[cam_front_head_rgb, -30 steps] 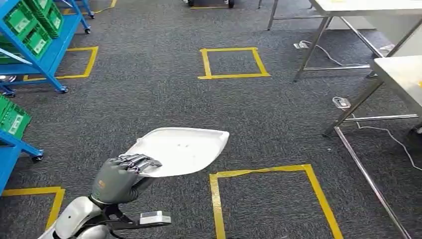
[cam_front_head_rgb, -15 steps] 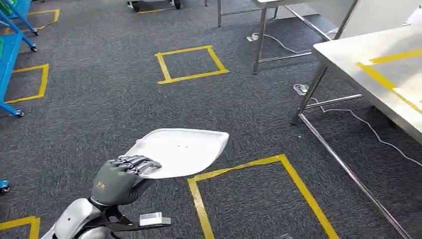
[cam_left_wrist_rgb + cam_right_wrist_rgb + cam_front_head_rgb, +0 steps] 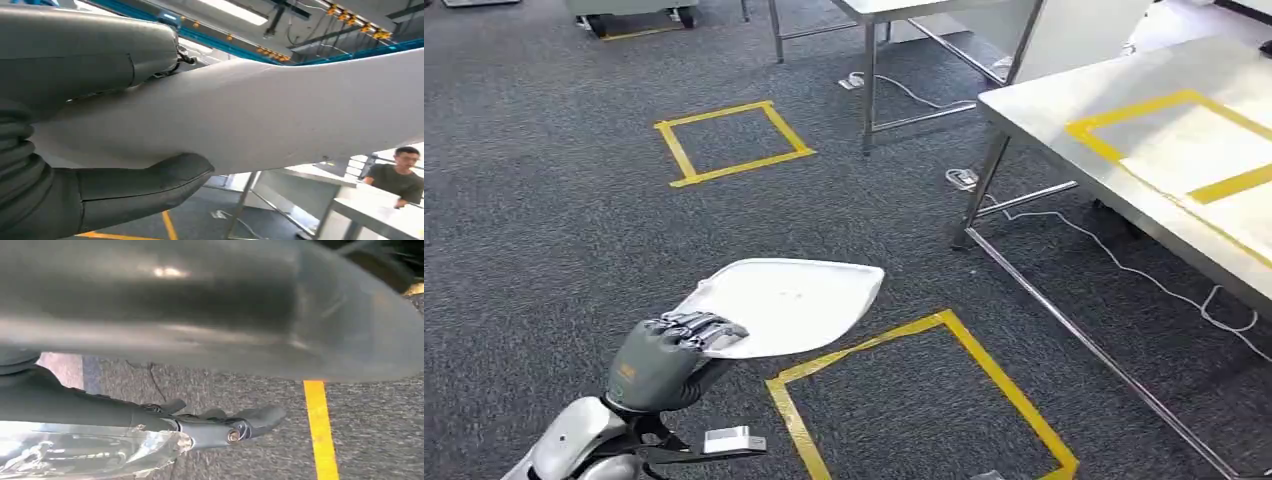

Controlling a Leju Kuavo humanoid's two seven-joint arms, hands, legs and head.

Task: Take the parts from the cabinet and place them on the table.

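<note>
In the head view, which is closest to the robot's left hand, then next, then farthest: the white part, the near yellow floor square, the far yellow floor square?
1. White part: held in the left hand.
2. Near yellow floor square: just right of it.
3. Far yellow floor square: ahead across the carpet.

Head view looks down at carpet (image 3: pixel 574 230); wrist views sit close, perhaps sharing it

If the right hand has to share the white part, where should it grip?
Probably the bare far rim of the white part, on the side away from the left hand, coming in from the robot's right. The part lies flat and broad, the left hand grips its near corner, and that far rim hangs free over the carpet.
</note>
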